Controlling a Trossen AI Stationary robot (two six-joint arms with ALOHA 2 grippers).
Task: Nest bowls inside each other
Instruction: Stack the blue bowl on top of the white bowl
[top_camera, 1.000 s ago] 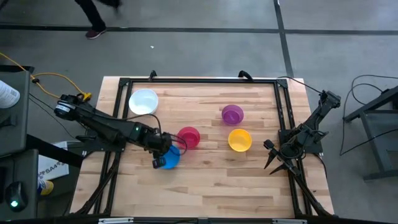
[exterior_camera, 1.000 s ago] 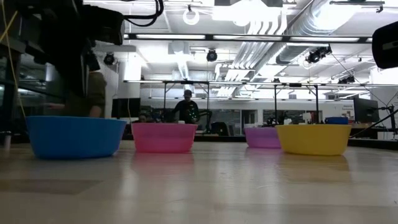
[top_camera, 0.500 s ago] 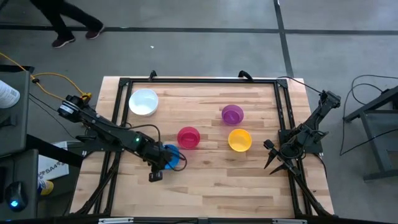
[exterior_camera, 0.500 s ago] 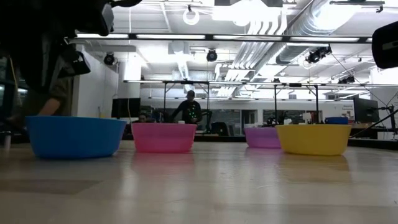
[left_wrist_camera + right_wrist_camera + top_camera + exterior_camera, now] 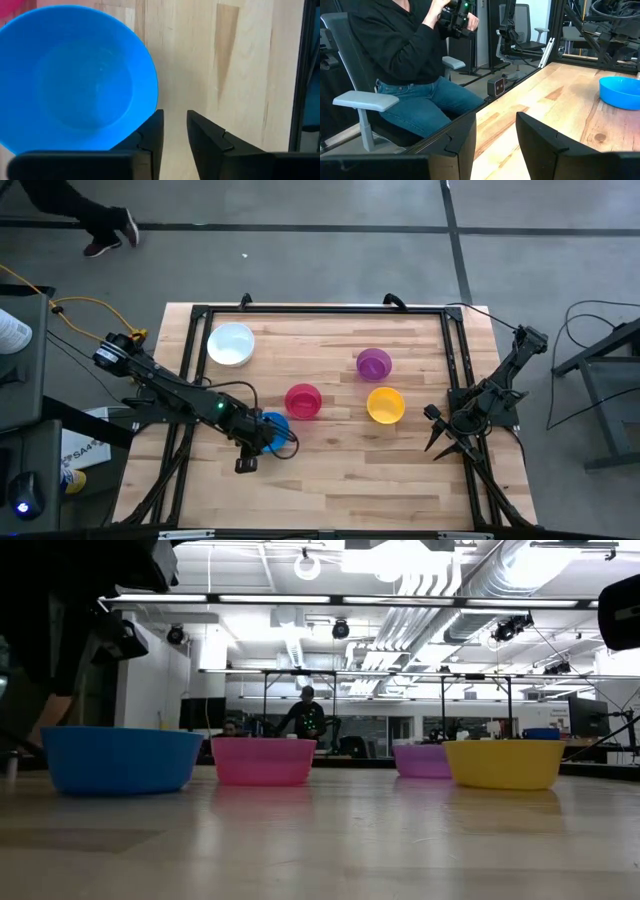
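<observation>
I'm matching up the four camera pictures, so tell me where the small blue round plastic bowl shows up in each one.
High view: blue round plastic bowl, lower left of centre, at the left gripper.
Low view: far left.
Left wrist view: fills the upper left, beside the fingers.
Right wrist view: right edge, far across the table.
Shared landmark: the pink round plastic bowl next to it.

Almost no text, label, brand, number or sign can be read in any of the views. At the left edge of the high view a paper or box (image 5: 78, 452) beside the table carries some dark print, part of which reads something like "SA", but the other letters are too small to make out.
</observation>
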